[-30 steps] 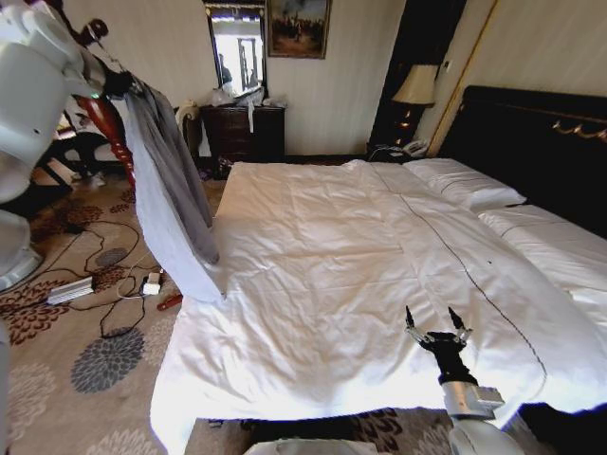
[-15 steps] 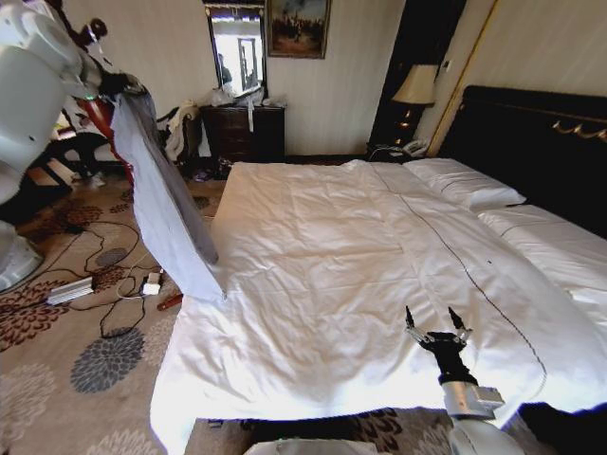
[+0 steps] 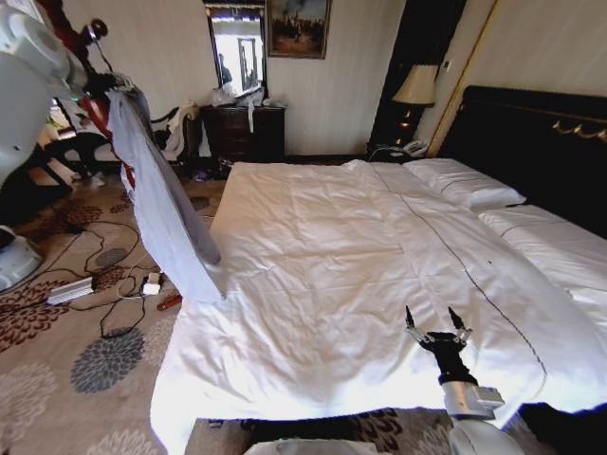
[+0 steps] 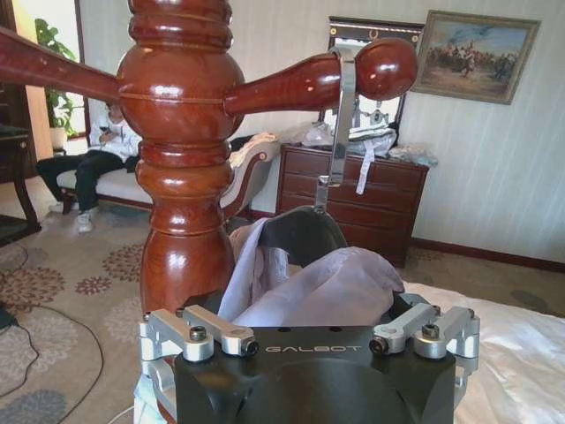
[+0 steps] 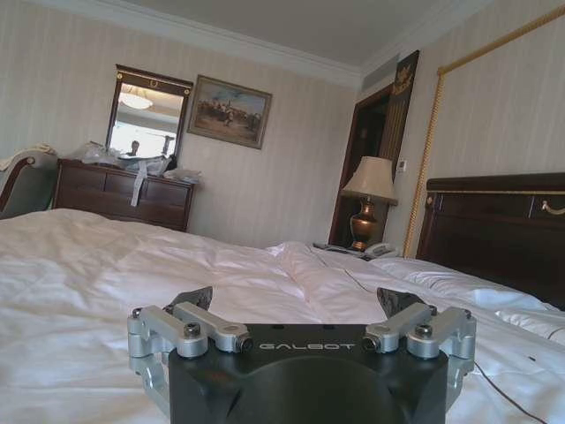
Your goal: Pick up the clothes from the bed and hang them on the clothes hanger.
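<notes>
The pale silver-grey clothes [image 3: 161,204] hang full length to the left of the bed [image 3: 332,246], off the mattress. In the left wrist view they are draped on the black clothes hanger [image 4: 296,231]. Its silver hook [image 4: 340,115] sits over a peg [image 4: 300,84] of a red wooden coat stand [image 4: 181,177]. My left gripper [image 4: 309,305] is right below the hanger with its jaws spread wide. The clothes [image 4: 335,287] bulge between the jaws and cover the fingertips. My right gripper [image 3: 434,324] rests open and idle over the bed's near edge.
Cables and a power strip [image 3: 71,289] lie on the patterned carpet left of the bed. A dark dresser [image 3: 242,131] with a mirror stands at the far wall, beside a lamp [image 3: 414,85]. The black headboard [image 3: 541,142] is on the right.
My left gripper has opened and shifted only a little at the coat stand. The right arm has not moved.
</notes>
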{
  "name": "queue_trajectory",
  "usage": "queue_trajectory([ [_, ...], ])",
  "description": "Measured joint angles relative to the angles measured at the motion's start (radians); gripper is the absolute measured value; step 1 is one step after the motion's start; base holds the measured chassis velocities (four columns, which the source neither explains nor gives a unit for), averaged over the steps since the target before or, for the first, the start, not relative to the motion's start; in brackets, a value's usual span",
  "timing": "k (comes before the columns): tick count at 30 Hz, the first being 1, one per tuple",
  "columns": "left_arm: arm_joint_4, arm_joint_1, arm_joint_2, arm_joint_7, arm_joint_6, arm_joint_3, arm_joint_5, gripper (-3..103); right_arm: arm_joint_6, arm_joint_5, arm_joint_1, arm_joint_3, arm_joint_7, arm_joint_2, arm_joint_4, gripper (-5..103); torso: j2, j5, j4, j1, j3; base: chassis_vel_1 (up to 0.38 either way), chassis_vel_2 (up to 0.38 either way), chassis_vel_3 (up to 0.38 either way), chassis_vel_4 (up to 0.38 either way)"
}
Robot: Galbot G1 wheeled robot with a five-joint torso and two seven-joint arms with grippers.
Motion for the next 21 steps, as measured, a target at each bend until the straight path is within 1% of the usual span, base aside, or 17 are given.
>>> queue_trajectory([
  [5,-0.057,-0.005,0.034,-0.006,0.0,0.031,-0.023,100,0.0,0.0,0.0,0.0,0.0,0.0,0.0,100,0.0,0.0001,-0.0002,0.0,0.0,0.0,0.0,0.0,0.0],
  [7,-0.088,-0.007,0.052,-0.008,0.0,0.043,-0.036,100,0.0,0.0,0.0,0.0,0.0,0.0,0.0,100,0.0,0.0,0.0004,0.0,0.0,0.0,0.0,0.0,0.0],
  [9,-0.098,-0.008,0.057,-0.011,0.0,0.046,-0.042,100,0.0,0.0,0.0,0.0,0.0,0.0,0.0,100,0.0,0.0,0.0004,0.0,0.0,0.0,0.0,0.0,0.0],
  [12,-0.141,-0.013,0.076,-0.023,0.0,0.066,-0.07,100,0.0,0.0,0.0,0.0,0.0,0.0,0.0,100,0.0,0.0001,0.0,0.0,0.0,0.0,0.0,0.0,0.0],
  [14,-0.152,-0.014,0.081,-0.027,0.0,0.068,-0.075,100,0.0,0.0,0.0,0.0,0.0,0.0,0.0,100,0.0,0.0001,-0.0001,0.0,0.0,0.0,0.0,0.0,0.0],
  [17,-0.209,-0.008,0.107,-0.045,0.0,0.071,-0.092,100,0.0,0.0,0.0,0.0,0.0,0.0,0.0,100,0.0,0.0001,0.0002,0.0,0.0,0.0,0.0,0.0,0.0],
  [19,-0.222,-0.005,0.113,-0.049,0.0,0.071,-0.095,100,0.0,0.0,0.0,0.0,0.0,0.0,0.0,100,0.0,0.0001,0.0003,0.0,0.0,0.0,0.0,0.0,0.0],
  [21,-0.252,0.004,0.129,-0.06,0.0,0.066,-0.105,100,0.0,0.0,0.0,0.0,0.0,0.0,0.0,100,0.0,0.0,0.0,0.0,0.0,0.0,0.0,0.0,0.0],
])
